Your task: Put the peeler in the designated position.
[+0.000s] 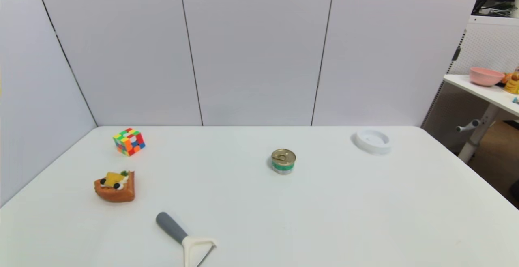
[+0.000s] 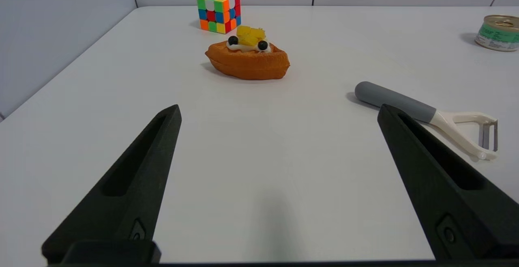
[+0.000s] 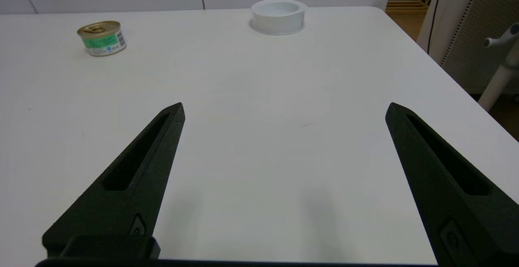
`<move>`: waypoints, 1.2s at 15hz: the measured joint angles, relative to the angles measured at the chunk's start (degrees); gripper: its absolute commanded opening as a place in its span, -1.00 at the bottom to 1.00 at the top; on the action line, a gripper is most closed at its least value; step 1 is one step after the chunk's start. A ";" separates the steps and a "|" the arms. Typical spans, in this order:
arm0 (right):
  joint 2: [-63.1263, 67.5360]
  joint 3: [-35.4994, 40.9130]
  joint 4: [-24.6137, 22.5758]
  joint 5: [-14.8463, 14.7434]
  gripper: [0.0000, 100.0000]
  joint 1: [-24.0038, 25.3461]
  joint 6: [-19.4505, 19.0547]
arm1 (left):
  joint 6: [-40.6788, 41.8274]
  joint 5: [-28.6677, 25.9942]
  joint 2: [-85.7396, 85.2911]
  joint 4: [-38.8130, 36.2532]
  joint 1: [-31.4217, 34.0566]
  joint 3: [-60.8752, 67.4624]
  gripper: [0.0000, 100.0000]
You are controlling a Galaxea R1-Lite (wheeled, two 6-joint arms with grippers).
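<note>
Nothing is picked up yet: the peeler (image 1: 184, 236) lies flat at the table's (image 1: 344, 218) near edge, and the left gripper (image 2: 279, 110), spread wide and empty like the parked right gripper (image 3: 285, 108), must swing over the grey handle and close.

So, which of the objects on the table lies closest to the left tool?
The peeler: its grey handle lies just beside the open left tool. The toy waffle, colour cube and tin can sit farther back.
</note>
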 measured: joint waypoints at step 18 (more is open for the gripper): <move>0.00 0.00 0.00 -0.02 1.00 0.02 0.01 | 8.89 0.51 42.72 8.96 -5.57 -32.02 1.00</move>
